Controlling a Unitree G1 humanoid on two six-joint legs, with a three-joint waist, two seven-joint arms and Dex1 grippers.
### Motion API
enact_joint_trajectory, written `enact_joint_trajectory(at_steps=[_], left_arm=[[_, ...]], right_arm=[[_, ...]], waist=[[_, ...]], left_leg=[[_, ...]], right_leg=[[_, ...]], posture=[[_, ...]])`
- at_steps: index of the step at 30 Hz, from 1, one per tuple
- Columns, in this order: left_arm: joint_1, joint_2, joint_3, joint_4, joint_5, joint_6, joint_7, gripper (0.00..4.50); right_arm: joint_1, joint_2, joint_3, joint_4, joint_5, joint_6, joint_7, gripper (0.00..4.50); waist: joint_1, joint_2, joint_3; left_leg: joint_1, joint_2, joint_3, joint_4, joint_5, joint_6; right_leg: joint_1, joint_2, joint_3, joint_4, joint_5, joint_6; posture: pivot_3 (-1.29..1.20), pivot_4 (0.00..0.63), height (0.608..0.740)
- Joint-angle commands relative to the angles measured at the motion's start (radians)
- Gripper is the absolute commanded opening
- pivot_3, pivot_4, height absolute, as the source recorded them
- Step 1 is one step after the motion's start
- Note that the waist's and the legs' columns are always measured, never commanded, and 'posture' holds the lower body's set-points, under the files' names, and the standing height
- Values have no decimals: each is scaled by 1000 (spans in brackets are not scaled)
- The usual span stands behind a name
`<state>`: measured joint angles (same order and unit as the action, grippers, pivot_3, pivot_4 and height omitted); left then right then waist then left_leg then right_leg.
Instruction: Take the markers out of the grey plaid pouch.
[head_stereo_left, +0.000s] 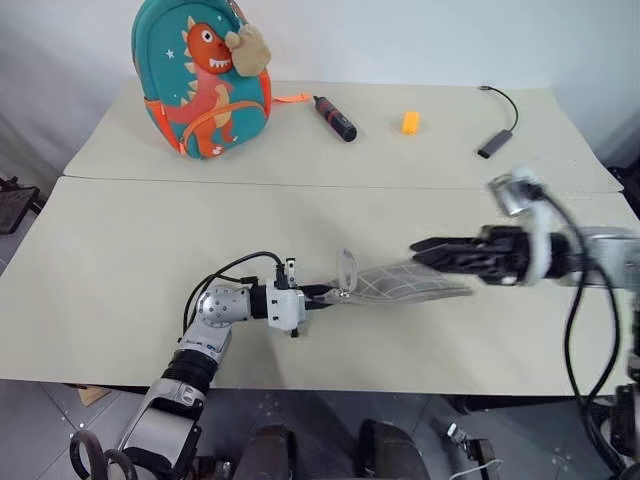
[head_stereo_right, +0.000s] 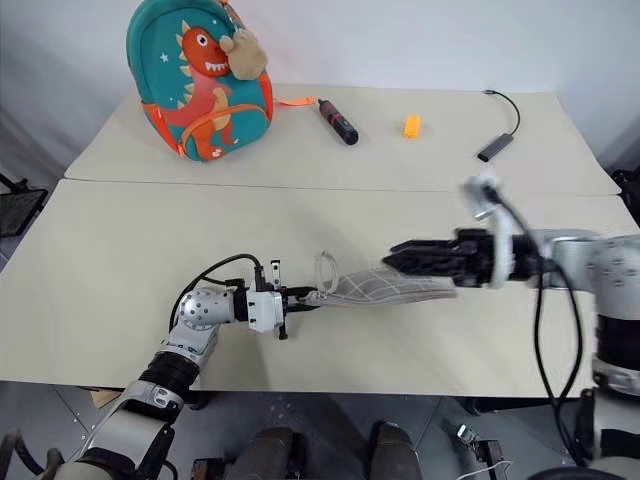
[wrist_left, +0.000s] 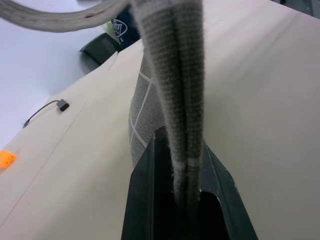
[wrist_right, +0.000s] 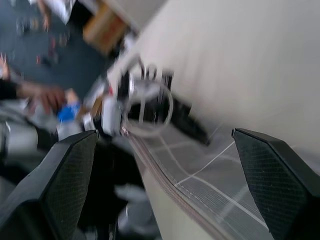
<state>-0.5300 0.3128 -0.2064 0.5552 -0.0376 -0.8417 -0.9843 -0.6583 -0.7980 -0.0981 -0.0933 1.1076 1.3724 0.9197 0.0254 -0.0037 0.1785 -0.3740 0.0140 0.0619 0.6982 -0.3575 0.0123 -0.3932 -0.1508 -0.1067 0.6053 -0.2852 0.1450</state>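
Note:
The grey plaid pouch (head_stereo_left: 400, 283) hangs stretched out level just above the beige table (head_stereo_left: 120, 280), near its front edge. My left gripper (head_stereo_left: 318, 293) is shut on the pouch's left end, beside the zip ring (head_stereo_left: 348, 268). In the left wrist view the two black fingers (wrist_left: 150, 170) pinch the fabric edge (wrist_left: 175, 75) between them. My right gripper (head_stereo_left: 420, 252) is open, its jaws wide apart over the pouch's right half and pointing along it; the pouch shows between them, not yet held, in the right wrist view (wrist_right: 162, 134). The markers are hidden.
A teal dinosaur backpack (head_stereo_left: 205, 80) stands at the back left. A black-and-red stick (head_stereo_left: 335, 118), an orange block (head_stereo_left: 410, 122) and a cabled adapter (head_stereo_left: 497, 140) lie on the far table. A seam (head_stereo_left: 300, 182) splits the two tabletops.

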Motion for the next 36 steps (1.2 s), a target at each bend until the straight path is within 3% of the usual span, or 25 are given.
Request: enact_joint_trajectory(at_steps=[1, 7, 19, 23, 33, 36], left_arm=[[31, -1, -23, -28, -33, -11, -8, 0], [54, 11, -34, -75, -54, 8, -21, 0], [82, 31, -43, -124, -67, 57, -25, 0], [82, 33, -43, -129, -70, 66, -26, 0], [79, 33, -34, -155, -126, 145, -42, 0], [80, 33, -32, -161, -133, 162, -46, 0]], right_arm=[[-10, 65, 70, -37, -41, -48, 0, 4469], [18, 145, 94, 8, -114, -139, 1, 4469], [0, 290, 79, 32, -133, -130, -90, 4469], [3, 316, 75, 17, -118, -123, -97, 3594], [44, 344, -4, -14, -50, -160, -81, 23], [49, 366, -44, -16, -28, -181, -88, 23]], waist=[[-3, 1, 0], [-3, 1, 0], [-6, 1, 0], [-5, 1, 0], [-6, 1, 0], [-6, 1, 0]], left_leg=[[0, 0, 1, 0, 0, 0], [-1, -1, 1, 1, 0, 1], [-1, 0, 1, 0, 0, 1], [-1, 0, 1, 0, 0, 1], [-1, 0, 1, 0, -1, 1], [-1, 0, 1, 0, -1, 1]], right_leg=[[0, 0, 0, 0, 0, 0], [0, 0, 0, 0, 0, 1], [0, 1, 0, 0, 0, 1], [0, 1, 0, 0, 0, 1], [0, 1, 0, 0, 0, 1], [-1, 1, 0, 0, 0, 1]], posture=[[0, 150, 740], [0, 150, 740], [0, 150, 740], [0, 150, 740], [0, 150, 740], [0, 150, 740]])
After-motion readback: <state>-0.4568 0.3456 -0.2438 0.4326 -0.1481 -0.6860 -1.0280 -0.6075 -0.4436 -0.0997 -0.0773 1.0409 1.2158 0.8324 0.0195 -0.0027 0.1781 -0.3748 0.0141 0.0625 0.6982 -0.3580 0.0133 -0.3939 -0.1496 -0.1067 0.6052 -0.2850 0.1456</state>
